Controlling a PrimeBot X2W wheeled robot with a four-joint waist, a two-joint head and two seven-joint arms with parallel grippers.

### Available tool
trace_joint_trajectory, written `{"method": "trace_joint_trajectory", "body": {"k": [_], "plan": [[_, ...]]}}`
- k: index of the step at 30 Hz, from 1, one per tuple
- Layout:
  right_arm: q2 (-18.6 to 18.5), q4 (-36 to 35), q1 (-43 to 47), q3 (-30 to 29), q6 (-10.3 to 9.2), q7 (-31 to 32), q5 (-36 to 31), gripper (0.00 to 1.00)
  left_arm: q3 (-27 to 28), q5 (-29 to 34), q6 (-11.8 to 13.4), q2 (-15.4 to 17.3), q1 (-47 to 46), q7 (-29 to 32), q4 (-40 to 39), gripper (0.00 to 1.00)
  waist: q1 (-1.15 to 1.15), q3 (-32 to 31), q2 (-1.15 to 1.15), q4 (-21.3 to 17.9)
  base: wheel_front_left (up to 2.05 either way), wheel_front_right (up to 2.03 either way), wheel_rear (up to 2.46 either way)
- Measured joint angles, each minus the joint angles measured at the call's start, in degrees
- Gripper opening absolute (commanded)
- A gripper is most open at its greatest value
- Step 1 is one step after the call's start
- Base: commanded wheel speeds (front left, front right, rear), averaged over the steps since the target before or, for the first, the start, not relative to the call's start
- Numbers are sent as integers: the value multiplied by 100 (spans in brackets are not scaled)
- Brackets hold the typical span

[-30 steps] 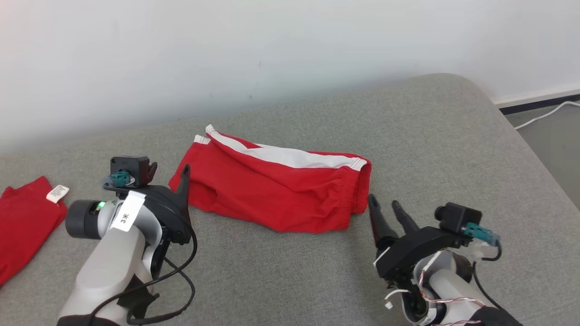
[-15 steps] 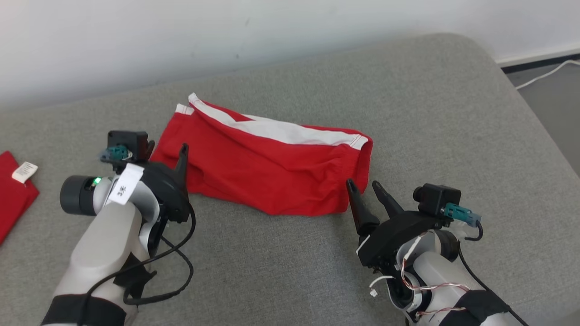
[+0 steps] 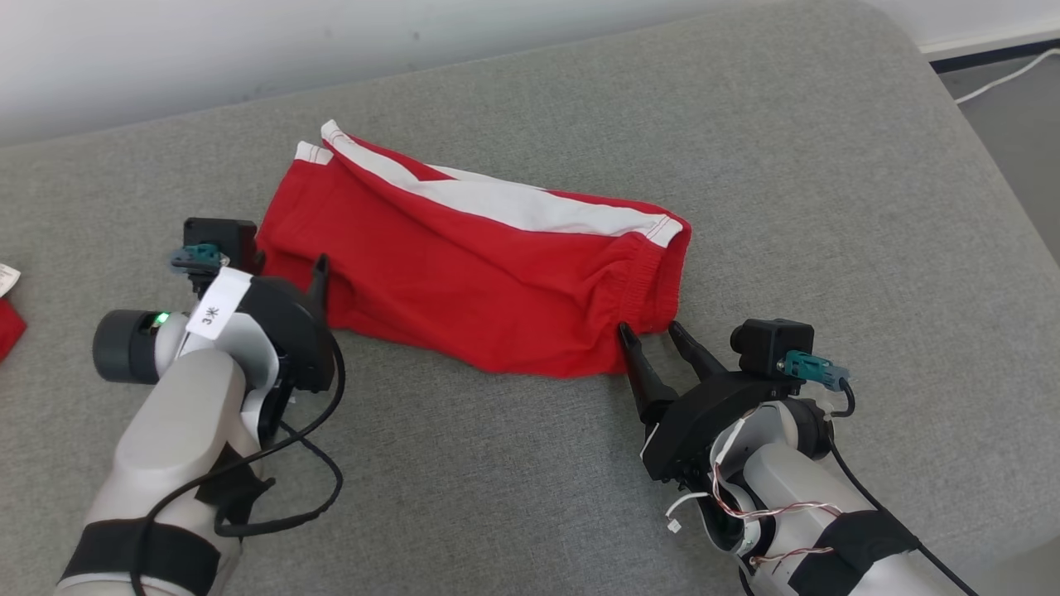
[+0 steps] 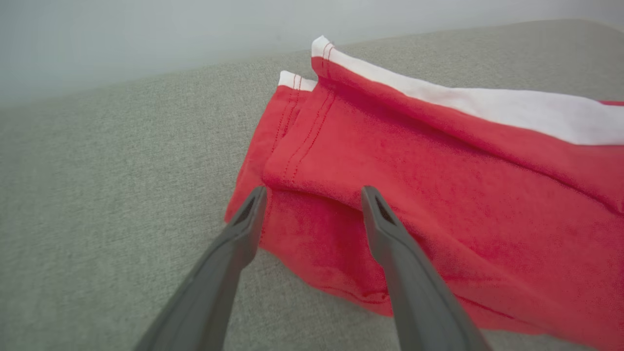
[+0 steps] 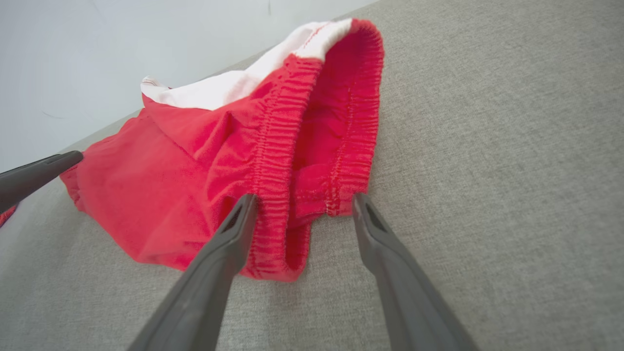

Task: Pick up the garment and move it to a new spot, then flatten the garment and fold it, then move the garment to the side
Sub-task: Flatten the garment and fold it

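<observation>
The garment (image 3: 480,281) is a pair of red shorts of soft, slightly fuzzy knit cloth, and it lies folded lengthwise in the middle of a grey padded surface (image 3: 787,165) with a fine woven texture and a rounded corner. A white stripe (image 3: 513,203) runs along the far long edge of the shorts. At the right end is the elastic waistband (image 5: 278,146), gathered in many small ribs, and its opening stands a little apart like a flat loop. At the left end are the leg hems (image 4: 297,126), straight, with two lines of red stitching and small white corners. The cloth has a few soft creases but is mostly flat. The left hand (image 4: 314,195) has its two long, dark, tapered fingers spread wide and holds nothing; its tips are above the near left corner of the shorts, one on each side of a fold, and I cannot tell if they touch the cloth. The right hand (image 3: 648,331) is also spread wide and holds nothing; its tips are at the near right corner, on both sides of the waistband edge. At the far left edge of the surface lies a piece of another red cloth (image 3: 7,327) with a white label. A white cable (image 3: 1002,79) lies on the floor at the upper right.
</observation>
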Motion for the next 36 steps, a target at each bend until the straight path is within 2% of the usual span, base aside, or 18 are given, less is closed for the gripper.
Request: {"method": "trace_joint_trajectory", "body": {"k": [9, 12, 13, 15, 16, 17, 18, 19, 20, 21, 22, 25, 26, 27, 28, 29, 36], "plan": [[49, -1, -62, -1, 0, 68, -75, 100, 43, -36, 9, 44, -130, 85, 90, 100, 0, 93, 0, -159, 0, 0, 0], [67, 0, -103, -24, 0, 70, -79, 100, 48, -52, 9, -26, -147, 121, 113, 91, 0, 139, 0, -199, 0, 0, 0], [71, 8, -103, -31, 0, 70, -85, 100, 48, -53, 9, -42, -163, 125, 126, 85, 0, 148, 0, -208, 0, 0, 0], [73, 30, -103, -47, 0, 70, -100, 100, 67, -76, 9, -47, -223, 146, 146, 82, 0, 158, 0, -217, 0, 0, 0], [74, 36, -103, -53, 0, 70, -123, 100, 88, -79, 9, -40, -243, 149, 153, 77, 0, 159, 0, -220, 0, 0, 0], [77, 41, -103, -60, 0, 70, -135, 100, 110, -79, 20, -35, -252, 154, 178, 61, -1, 159, 0, -222, 0, 0, 0], [79, 49, -103, -67, 0, 71, -138, 100, 115, -79, 56, -36, -256, 179, 220, 51, -1, 157, 0, -224, 0, 0, 0], [80, 64, -103, -76, 0, 71, -148, 100, 121, -79, 53, -34, -255, 183, 257, 46, -1, 154, 0, -226, 0, 0, 0], [81, 79, -103, -81, 0, 71, -169, 100, 127, -79, 62, -32, -255, 197, 282, 30, -1, 150, 0, -228, 0, 0, 0], [82, 89, -103, -84, 0, 71, -175, 100, 126, -79, 96, -26, -255, 222, 307, 18, -1, 145, 0, -229, 0, 0, 0], [85, 92, -103, -84, 0, 73, -177, 100, 136, -79, 111, -20, -255, 235, 327, 0, -1, 140, 0, -229, 0, 0, 0], [88, 97, -103, -80, 0, 105, -185, 100, 137, -80, 112, -18, -255, 250, 387, 0, -1, 124, 0, -229, 0, 0, 0], [89, 99, -103, -79, 0, 116, -186, 100, 137, -83, 120, -20, -255, 250, 409, 11, -1, 119, 0, -229, 0, 0, 0], [91, 99, -103, -78, 0, 116, -186, 100, 140, -86, 154, -21, -255, 250, 427, 31, -1, 114, 0, -230, 0, 0, 0], [93, 98, -103, -78, 0, 118, -188, 100, 146, -87, 163, -21, -255, 250, 437, 69, -1, 110, 0, -230, 0, 0, 0], [94, 98, -103, -79, 0, 118, -199, 100, 159, -97, 201, -23, -255, 249, 438, 100, -1, 107, 0, -230, 0, 0, 0], [98, 99, -101, -110, 0, 124, -226, 100, 177, -141, 260, -38, -257, 250, 493, 100, -1, 95, 0, -220, 0, 0, 0]]}}
